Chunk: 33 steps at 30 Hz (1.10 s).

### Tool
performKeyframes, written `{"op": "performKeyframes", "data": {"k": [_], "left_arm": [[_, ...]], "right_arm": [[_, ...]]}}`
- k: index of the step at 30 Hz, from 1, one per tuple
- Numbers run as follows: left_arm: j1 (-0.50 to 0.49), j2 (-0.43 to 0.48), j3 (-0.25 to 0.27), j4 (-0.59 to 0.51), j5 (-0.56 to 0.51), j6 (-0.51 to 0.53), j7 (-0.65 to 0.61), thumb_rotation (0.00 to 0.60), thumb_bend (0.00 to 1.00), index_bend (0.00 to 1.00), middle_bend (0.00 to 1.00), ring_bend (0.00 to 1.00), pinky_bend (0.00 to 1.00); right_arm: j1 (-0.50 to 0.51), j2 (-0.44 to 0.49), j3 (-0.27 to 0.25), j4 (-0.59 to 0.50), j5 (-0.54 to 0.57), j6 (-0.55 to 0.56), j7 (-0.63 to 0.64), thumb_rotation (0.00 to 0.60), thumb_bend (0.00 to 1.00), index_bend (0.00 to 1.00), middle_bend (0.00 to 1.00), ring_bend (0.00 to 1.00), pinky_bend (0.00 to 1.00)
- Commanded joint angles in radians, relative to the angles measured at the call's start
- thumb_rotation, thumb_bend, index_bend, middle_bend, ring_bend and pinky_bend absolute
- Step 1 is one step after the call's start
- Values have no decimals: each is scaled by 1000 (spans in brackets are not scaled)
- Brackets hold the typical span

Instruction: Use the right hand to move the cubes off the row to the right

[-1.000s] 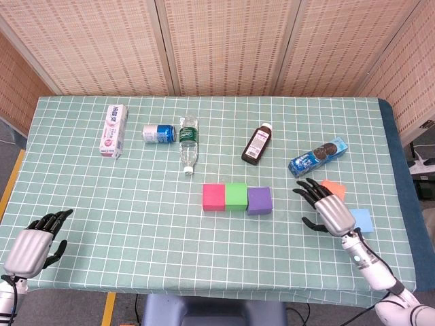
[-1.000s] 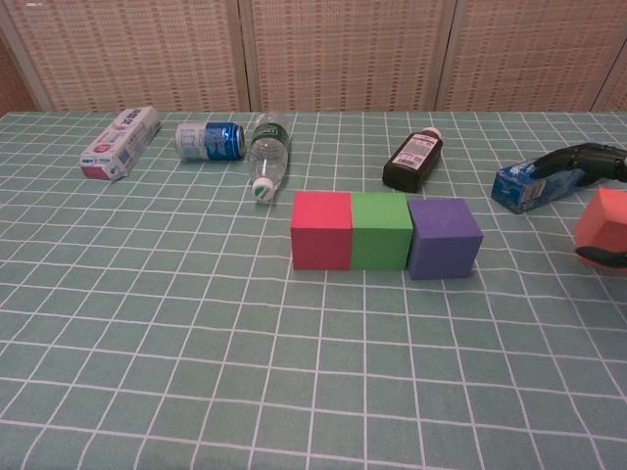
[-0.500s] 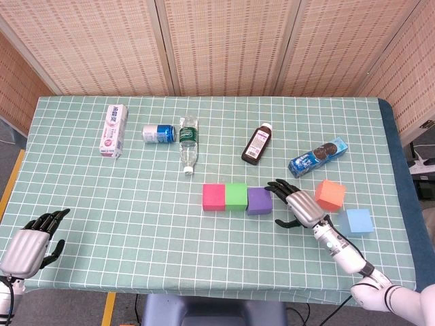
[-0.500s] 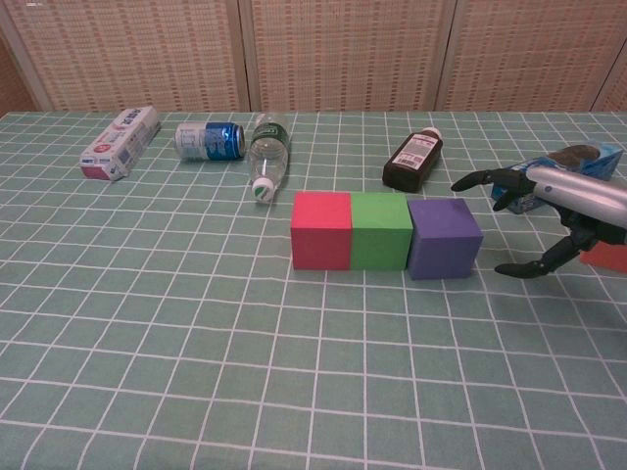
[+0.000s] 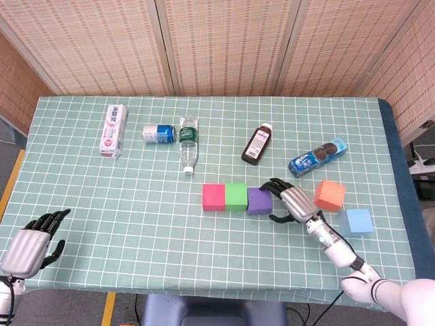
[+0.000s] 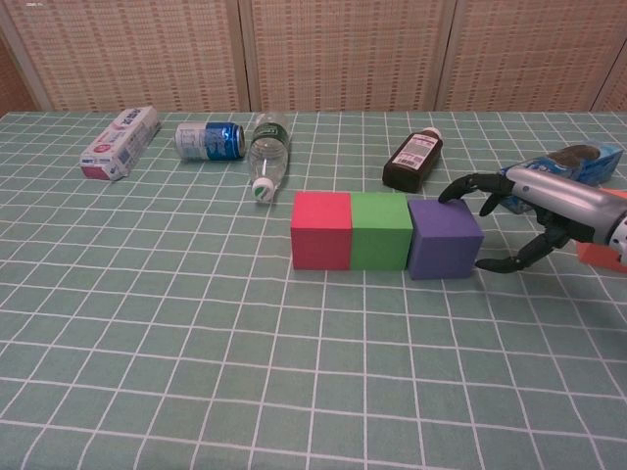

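Observation:
A pink cube, a green cube and a purple cube stand touching in a row at mid-table. My right hand is open just right of the purple cube, fingers spread around its right side; I cannot tell whether they touch it. An orange cube and a light blue cube lie further right, off the row. My left hand hangs over the table's front left edge holding nothing, fingers loosely curled.
Along the back lie a toothpaste box, a blue can, a water bottle, a brown medicine bottle and a cookie pack. The table edge runs close on the right.
My right hand has moved left from beside the orange cube to the right side of the purple cube. The cubes and my left hand have stayed in place.

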Motion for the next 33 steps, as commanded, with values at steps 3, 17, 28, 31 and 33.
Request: {"op": "performKeyframes", "data": {"k": [3, 17, 28, 31, 33], "left_arm": [[1, 0, 0, 1, 2, 3, -1, 600, 468, 132, 202, 219, 398], [-3, -2, 2, -1, 5, -5, 8, 600, 470, 132, 202, 218, 398], [-6, -5, 2, -5, 2, -14, 20, 600, 469, 132, 202, 219, 398], [-6, -5, 2, -5, 1, -14, 19, 600, 469, 132, 201, 218, 398], [-5, -4, 2, -5, 1, -11, 16, 600, 469, 132, 202, 219, 398]], "right_arm": [[-6, -27, -6, 51, 0, 28, 5, 600, 128, 359, 379, 323, 485], [-96, 61, -6, -34, 23, 166, -161, 600, 129, 448, 457, 409, 576], [-143, 351, -47, -484, 119, 14, -395, 600, 128, 448, 456, 409, 577], [-136, 388, -67, -521, 107, -22, -385, 600, 128, 429, 455, 405, 569], [-130, 424, -79, -566, 102, -50, -361, 600, 128, 400, 455, 391, 545]]}}
